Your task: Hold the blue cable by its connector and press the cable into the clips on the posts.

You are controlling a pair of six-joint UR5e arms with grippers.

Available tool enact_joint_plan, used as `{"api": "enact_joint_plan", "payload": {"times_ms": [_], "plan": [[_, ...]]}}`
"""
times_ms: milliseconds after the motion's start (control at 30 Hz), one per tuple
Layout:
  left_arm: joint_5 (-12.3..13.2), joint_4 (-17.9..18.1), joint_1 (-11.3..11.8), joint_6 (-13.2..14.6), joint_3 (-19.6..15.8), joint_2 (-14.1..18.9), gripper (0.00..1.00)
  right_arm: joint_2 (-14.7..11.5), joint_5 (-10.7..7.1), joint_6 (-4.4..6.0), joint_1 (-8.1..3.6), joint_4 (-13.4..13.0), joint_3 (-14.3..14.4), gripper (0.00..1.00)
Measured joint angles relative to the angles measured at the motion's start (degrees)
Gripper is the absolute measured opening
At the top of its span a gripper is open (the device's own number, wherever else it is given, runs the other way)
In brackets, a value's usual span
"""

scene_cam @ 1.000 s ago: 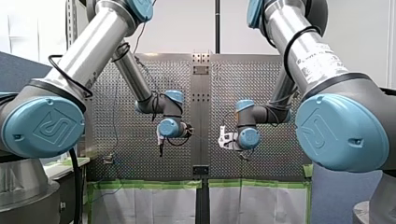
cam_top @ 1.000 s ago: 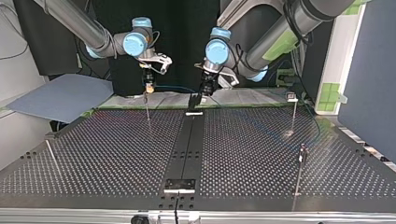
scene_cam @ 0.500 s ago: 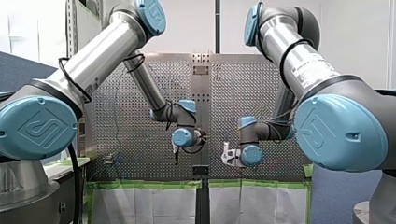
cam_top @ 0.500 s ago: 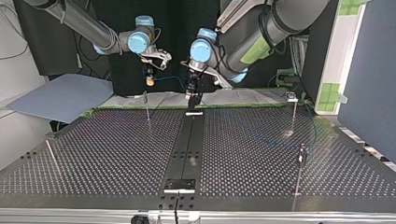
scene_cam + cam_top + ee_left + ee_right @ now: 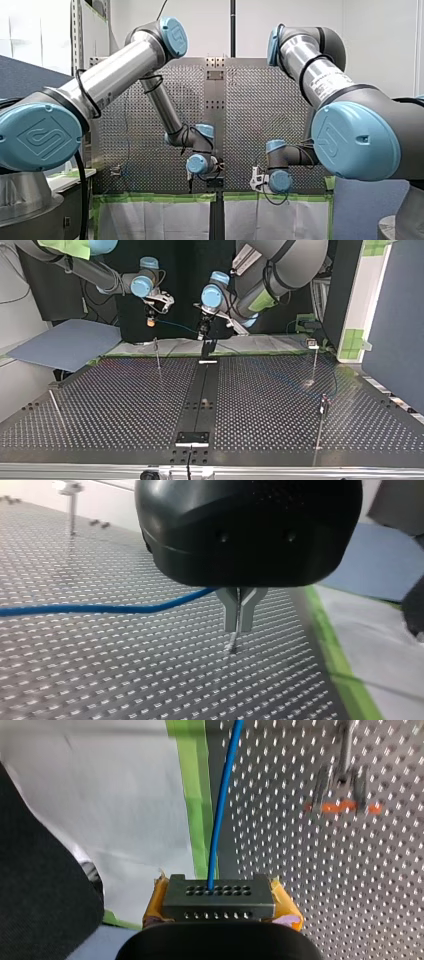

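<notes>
Perforated metal is covering the bench (image 5: 125, 405), with a black strip (image 5: 202, 395) running down its middle and darkness lying behind in the top view. Since half a second ago, both pincers have been drawing back toward that far edge. From that view's left, a grey-blue sheet (image 5: 65, 342) is lying beside the bench. My right pincer (image 5: 149, 321), yellow-padded, is clamping the connector (image 5: 218, 897). The blue cable (image 5: 176, 326) is stretching across, clear of a thin post (image 5: 157, 354), to my left pincer (image 5: 204, 331), its metal fingers pressing together on it. Two more posts (image 5: 315, 360) are standing further right.
</notes>
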Motion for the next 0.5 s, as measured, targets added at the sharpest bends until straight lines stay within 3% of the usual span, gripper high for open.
{"api": "enact_joint_plan", "payload": {"times_ms": [200,500], "plan": [[0.26,-1.03,-1.14,-0.45,3.10,-3.18,0.05,0.06,-0.17,-1.13,-2.80,-1.33,0.02,0.00],[-0.43,-1.41,-3.07,-1.32,6.54,-7.73,0.05,0.07,-1.47,-2.10,-4.54,-3.58,0.00,0.00]]}}
